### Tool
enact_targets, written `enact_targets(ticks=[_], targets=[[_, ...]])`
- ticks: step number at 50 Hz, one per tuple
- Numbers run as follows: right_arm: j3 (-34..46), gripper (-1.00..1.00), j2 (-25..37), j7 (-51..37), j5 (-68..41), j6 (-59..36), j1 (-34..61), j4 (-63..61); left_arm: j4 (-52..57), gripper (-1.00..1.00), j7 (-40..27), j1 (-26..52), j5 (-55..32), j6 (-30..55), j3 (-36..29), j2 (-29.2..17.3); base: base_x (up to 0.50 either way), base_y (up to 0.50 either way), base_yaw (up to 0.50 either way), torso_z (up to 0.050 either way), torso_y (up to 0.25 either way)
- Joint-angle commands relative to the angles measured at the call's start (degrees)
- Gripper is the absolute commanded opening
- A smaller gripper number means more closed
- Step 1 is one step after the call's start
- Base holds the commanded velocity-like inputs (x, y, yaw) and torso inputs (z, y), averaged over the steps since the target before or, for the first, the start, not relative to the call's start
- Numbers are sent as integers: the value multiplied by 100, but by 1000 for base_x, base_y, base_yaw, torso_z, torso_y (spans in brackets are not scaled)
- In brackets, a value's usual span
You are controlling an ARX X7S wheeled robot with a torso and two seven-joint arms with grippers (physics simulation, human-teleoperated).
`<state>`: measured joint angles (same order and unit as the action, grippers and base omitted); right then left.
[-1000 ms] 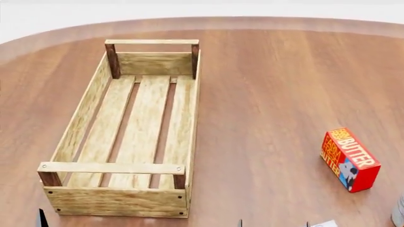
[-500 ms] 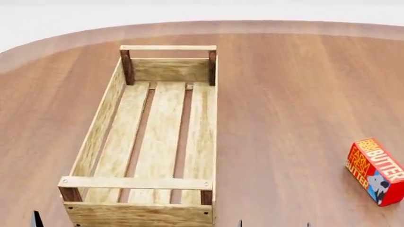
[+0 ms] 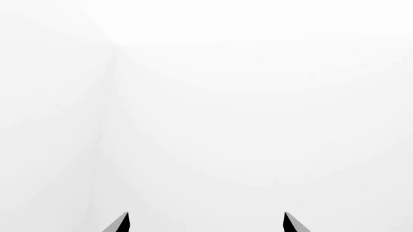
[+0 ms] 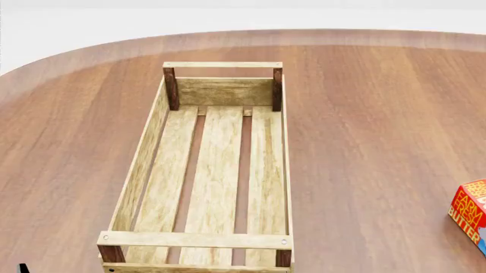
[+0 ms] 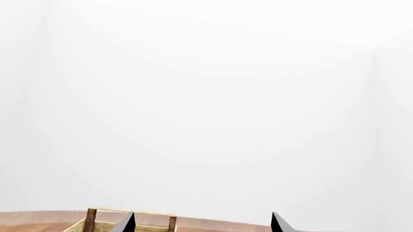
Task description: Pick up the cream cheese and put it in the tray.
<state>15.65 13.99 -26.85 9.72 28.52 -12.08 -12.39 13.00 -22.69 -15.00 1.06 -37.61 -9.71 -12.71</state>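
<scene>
The tray is lying lengthwise on the round wooden table, running from 12 to 6 o'clock in the head view, with nothing inside it. A red-orange butter box is sitting well apart at about 4 o'clock, cut by the frame edge. The cream cheese is not showing in any view. The left gripper is facing blank white, fingertips spread wide with nothing between them. The right gripper is likewise spread and holding nothing, with the tray's end rail showing beyond its tips.
</scene>
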Motion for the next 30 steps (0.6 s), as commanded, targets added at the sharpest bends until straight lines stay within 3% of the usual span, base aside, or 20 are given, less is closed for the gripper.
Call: enact_targets(ticks=[1, 30], targets=[[29, 100, 47, -118, 171, 278, -45, 18, -45, 100, -67, -42, 85, -269, -9, -21, 113, 156, 0, 0, 0], [83, 100, 94, -236, 232, 265, -27, 17, -98, 100, -164, -4, 96, -338, -73, -86, 105, 159, 0, 0, 0]])
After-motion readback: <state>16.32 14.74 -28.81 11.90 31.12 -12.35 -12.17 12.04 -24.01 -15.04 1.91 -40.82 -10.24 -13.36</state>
